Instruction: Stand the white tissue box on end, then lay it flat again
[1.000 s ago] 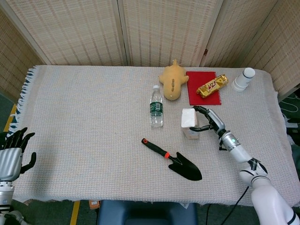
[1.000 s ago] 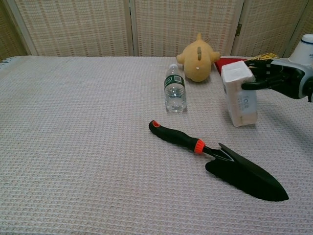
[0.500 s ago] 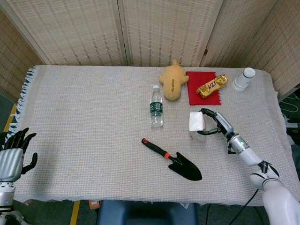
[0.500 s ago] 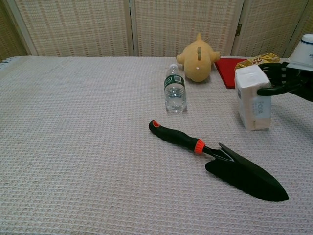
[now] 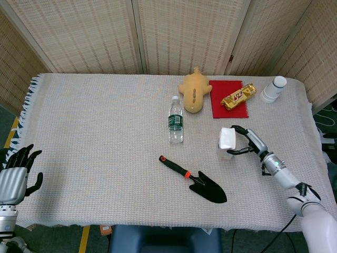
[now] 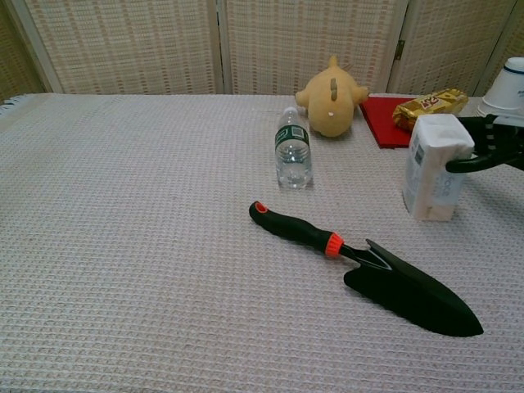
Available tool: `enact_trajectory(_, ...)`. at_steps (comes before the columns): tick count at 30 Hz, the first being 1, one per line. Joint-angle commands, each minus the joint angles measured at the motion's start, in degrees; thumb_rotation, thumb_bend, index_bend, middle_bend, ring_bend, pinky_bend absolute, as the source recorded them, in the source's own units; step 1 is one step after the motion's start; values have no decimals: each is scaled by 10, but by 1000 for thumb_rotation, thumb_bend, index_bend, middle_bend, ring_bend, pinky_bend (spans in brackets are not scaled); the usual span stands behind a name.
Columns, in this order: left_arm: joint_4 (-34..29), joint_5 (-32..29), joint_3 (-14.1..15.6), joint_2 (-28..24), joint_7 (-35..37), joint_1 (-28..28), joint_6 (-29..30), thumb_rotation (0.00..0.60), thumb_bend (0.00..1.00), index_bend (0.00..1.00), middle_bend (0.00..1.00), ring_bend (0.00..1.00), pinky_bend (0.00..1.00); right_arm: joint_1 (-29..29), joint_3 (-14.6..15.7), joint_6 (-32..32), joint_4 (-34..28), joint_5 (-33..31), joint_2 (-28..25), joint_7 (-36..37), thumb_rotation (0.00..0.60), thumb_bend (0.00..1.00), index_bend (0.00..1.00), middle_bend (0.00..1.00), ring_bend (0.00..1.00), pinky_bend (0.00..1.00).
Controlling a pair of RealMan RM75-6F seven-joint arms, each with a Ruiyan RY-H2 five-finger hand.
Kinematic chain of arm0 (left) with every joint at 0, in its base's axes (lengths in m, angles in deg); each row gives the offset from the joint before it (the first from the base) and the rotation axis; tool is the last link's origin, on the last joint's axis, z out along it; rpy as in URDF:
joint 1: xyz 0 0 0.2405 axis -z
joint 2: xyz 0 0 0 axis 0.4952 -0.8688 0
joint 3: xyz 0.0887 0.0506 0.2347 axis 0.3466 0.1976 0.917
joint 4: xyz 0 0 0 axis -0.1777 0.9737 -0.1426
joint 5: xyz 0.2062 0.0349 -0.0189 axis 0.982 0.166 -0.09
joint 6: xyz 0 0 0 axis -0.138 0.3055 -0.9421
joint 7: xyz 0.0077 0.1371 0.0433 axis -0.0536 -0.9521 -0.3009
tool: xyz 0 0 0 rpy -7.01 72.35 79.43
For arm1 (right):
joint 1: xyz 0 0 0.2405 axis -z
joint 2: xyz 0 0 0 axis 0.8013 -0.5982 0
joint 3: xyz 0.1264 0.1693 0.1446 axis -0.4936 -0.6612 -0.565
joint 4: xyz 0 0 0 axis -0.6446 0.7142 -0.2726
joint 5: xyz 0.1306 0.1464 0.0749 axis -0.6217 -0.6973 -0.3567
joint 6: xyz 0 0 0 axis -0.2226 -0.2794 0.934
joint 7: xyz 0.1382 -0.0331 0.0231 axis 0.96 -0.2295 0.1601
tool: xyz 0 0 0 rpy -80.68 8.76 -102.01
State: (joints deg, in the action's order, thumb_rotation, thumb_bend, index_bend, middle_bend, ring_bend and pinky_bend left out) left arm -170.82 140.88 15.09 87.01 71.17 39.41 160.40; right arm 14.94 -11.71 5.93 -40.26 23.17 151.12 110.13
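Note:
The white tissue box (image 5: 226, 143) (image 6: 435, 166) stands on end on the cloth, tilted slightly, to the right of the trowel. My right hand (image 5: 248, 142) (image 6: 494, 145) grips its upper part from the right, fingers against the far side and thumb against the side. My left hand (image 5: 17, 174) hovers at the table's near-left corner with its fingers spread and nothing in it; the chest view does not show it.
A black trowel with an orange collar (image 5: 194, 179) (image 6: 368, 270) lies in front of the box. A water bottle (image 5: 176, 120) (image 6: 293, 149), a yellow plush toy (image 5: 194, 90), a red notebook (image 5: 227, 101) with a gold snack pack (image 5: 238, 96), and a white cup (image 5: 274, 88) stand behind.
My right hand has carried the upright box to the right and slightly nearer, away from the bottle. The left hand has barely moved.

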Motion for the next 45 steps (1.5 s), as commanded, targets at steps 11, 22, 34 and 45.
enact_trajectory(11, 0, -1, 0, 0, 0, 0, 0, 600, 484, 157, 0, 0, 93, -10, -18, 17, -53, -20, -25, -80, 600, 0, 189, 312, 113, 0)
enact_trajectory(22, 0, 0, -1, -1, 2, -1, 3, 600, 485, 157, 0, 0, 93, -10, -23, 14, -86, -26, -44, -97, 600, 0, 88, 191, 31, 0)
enact_trajectory(34, -2, 1, -3, -4, 6, -3, 8, 600, 484, 157, 0, 0, 93, 9, -29, 7, -159, -42, -105, -148, 600, 0, 1, 105, 0, 0)
enact_trajectory(45, -8, 5, -2, -7, 7, -5, 12, 600, 484, 157, 0, 0, 93, -12, -45, 22, -371, -52, -263, -363, 600, 0, 0, 70, 0, 0)
